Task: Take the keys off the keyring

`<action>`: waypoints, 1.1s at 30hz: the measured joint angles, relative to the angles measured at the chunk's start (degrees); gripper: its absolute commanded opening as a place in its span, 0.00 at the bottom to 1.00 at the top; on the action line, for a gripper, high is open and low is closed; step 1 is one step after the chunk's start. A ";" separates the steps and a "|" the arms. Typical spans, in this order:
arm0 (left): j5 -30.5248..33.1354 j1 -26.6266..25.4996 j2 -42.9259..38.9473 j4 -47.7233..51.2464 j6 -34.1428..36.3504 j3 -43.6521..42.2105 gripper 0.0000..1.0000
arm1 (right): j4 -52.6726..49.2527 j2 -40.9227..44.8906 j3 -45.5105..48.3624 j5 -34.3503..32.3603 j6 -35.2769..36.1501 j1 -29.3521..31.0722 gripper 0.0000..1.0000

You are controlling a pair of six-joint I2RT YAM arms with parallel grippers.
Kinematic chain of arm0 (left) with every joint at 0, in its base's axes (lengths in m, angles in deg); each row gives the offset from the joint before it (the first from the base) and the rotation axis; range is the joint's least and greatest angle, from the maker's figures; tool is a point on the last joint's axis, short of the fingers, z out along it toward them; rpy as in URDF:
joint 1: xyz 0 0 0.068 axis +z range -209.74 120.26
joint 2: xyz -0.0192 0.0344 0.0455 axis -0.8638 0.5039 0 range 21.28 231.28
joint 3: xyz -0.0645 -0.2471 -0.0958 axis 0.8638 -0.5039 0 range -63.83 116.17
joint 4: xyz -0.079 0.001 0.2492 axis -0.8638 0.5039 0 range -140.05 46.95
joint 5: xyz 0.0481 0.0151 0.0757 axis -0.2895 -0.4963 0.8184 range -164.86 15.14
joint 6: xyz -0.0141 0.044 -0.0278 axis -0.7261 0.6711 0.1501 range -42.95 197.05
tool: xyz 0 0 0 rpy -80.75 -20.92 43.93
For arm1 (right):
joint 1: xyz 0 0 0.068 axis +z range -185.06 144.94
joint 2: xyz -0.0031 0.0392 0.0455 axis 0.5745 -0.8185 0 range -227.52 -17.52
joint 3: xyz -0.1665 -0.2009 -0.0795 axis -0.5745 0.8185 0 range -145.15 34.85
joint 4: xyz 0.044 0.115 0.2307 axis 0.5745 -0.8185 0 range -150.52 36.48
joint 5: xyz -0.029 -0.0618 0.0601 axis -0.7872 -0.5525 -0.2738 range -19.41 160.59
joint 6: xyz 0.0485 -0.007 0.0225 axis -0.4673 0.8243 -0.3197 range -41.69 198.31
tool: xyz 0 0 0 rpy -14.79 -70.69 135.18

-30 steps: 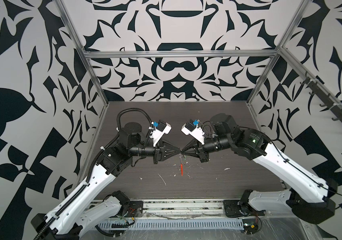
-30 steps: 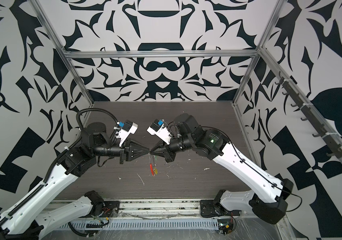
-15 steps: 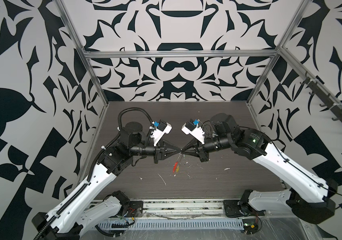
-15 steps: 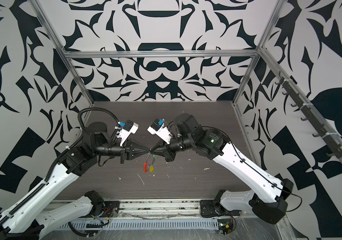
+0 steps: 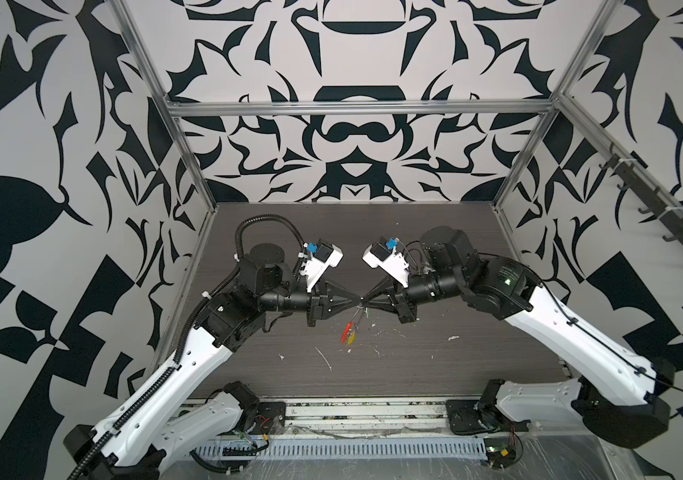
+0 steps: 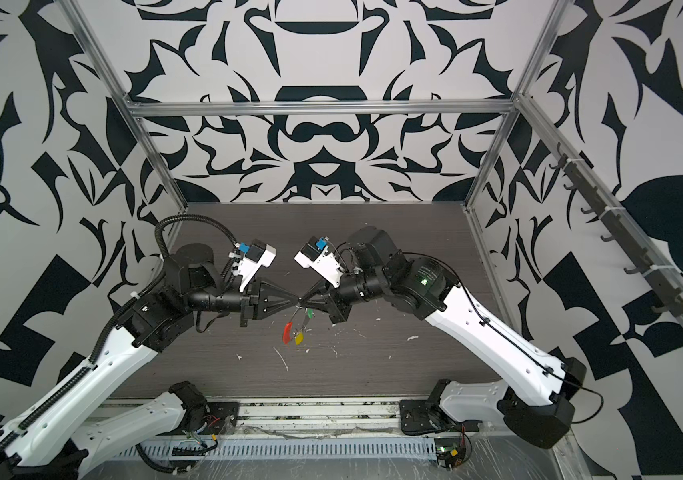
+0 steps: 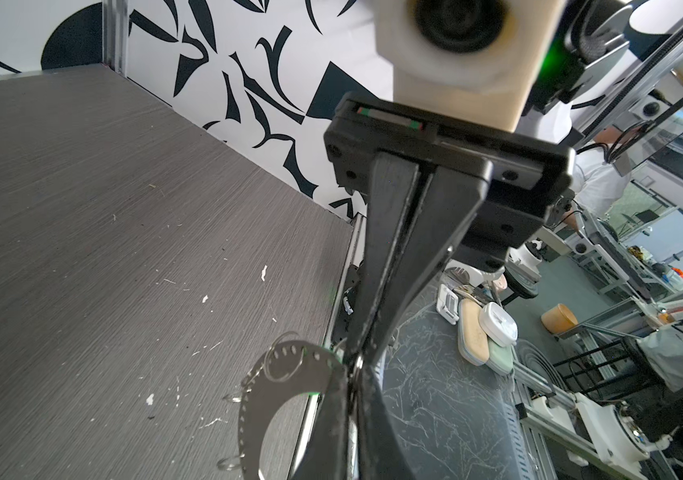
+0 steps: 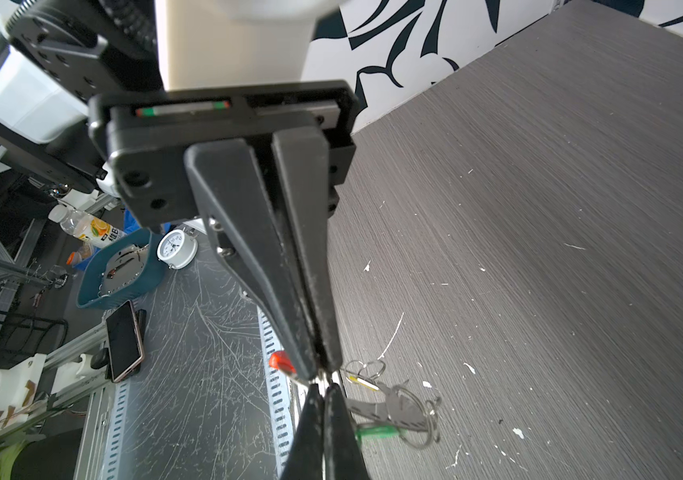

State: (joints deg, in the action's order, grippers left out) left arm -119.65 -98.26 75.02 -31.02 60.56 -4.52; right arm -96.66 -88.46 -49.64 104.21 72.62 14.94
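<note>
Above the middle of the table, my left gripper [image 5: 356, 300] and right gripper [image 5: 365, 300] meet tip to tip, both shut on the keyring's thin wire ring [image 7: 357, 365]. The keyring's pale perforated strip [image 7: 289, 368] curves down from the pinch, where a key with a red head also hangs. Of the keys, the yellow tag [image 6: 299, 338] hangs beside the red head and the green tag [image 6: 310, 312] higher, near the right fingers. In the right wrist view the yellow tag [image 8: 362, 382], green tag [image 8: 377, 432] and small metal loops [image 8: 427, 419] dangle off the strip [image 8: 391, 409].
The dark wood-grain table [image 5: 435, 357] carries scattered white flecks and scraps [image 5: 325, 358]. Patterned walls with metal frame posts [image 5: 190, 166] close the cell on three sides. A slotted cable rail [image 5: 331, 449] runs along the front edge.
The left gripper's jaws have closed on the ring. The hanging strip with its tags has swung from straight down to slanting toward the left. The right gripper has stayed put.
</note>
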 measured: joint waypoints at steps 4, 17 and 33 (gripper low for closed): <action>-0.02 0.00 -0.11 -0.48 0.00 0.00 0.00 | 0.33 0.11 0.00 -0.15 -0.42 -0.07 0.00; 3.23 0.00 -3.37 -6.82 -2.27 -2.67 0.00 | 13.16 9.62 9.25 -2.86 -1.22 0.02 0.43; 4.83 0.00 -5.88 -12.83 -5.88 -5.73 0.00 | 26.62 15.54 22.14 -6.54 -1.70 0.11 0.38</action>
State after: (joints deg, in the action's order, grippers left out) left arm -114.82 -98.26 69.14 -43.85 54.68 -10.25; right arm -70.04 -72.92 -27.50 97.68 70.91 15.05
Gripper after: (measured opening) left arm 0.041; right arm 0.387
